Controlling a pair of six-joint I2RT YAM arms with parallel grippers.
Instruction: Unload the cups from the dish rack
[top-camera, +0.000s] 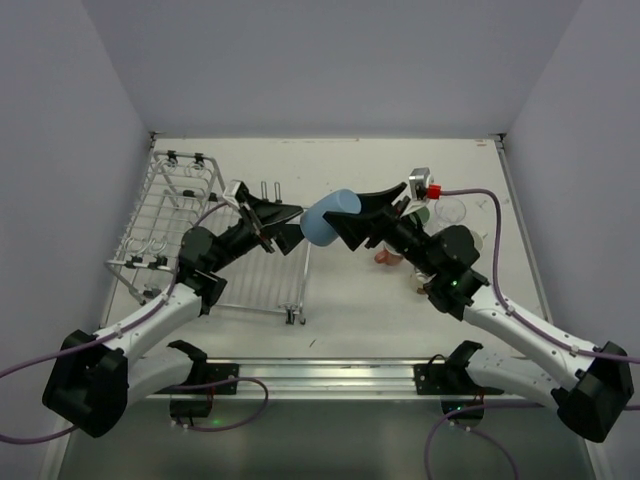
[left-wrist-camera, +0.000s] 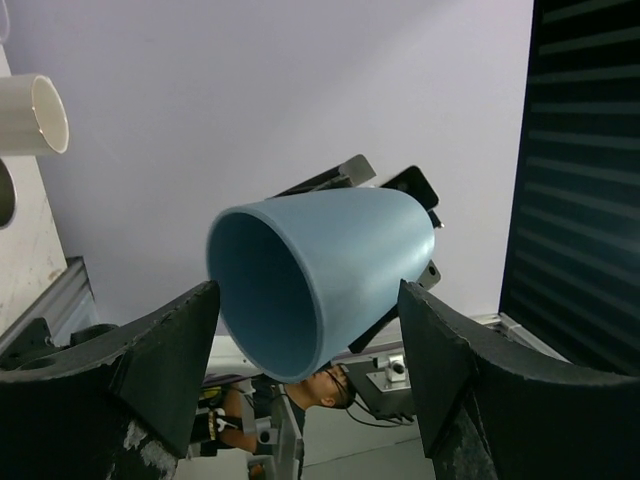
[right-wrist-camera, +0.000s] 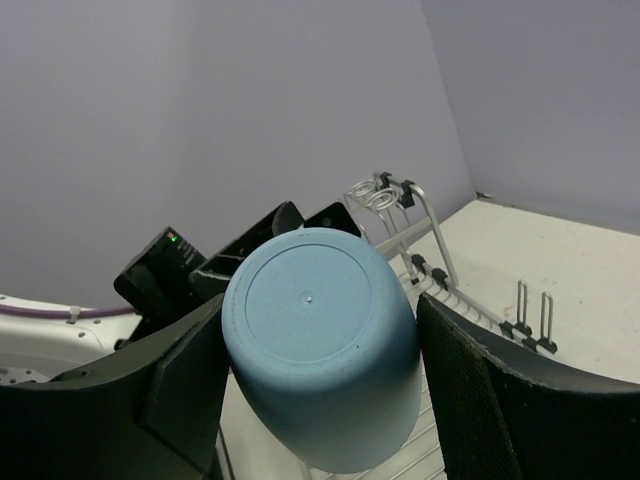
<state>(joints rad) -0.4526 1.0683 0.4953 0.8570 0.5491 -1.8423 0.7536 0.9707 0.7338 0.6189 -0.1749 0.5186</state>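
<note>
A blue cup (top-camera: 328, 215) hangs on its side in the air between my two arms, right of the dish rack (top-camera: 165, 215). My right gripper (top-camera: 346, 220) is shut on the blue cup. In the right wrist view the cup's base (right-wrist-camera: 310, 300) faces the camera and both fingers press its sides around my right gripper (right-wrist-camera: 320, 312). My left gripper (top-camera: 298, 223) is open. In the left wrist view the cup's mouth (left-wrist-camera: 270, 300) faces the camera, and the fingertips of my left gripper (left-wrist-camera: 308, 290) sit just beside the rim.
The wire rack (right-wrist-camera: 430, 285) lies below and to the left of the cup. A clear cup (top-camera: 452, 210), a greenish cup (top-camera: 420, 213) and a brownish one (top-camera: 386, 257) stand on the table at the right. A white cup (left-wrist-camera: 32, 115) shows at the left wrist view's edge.
</note>
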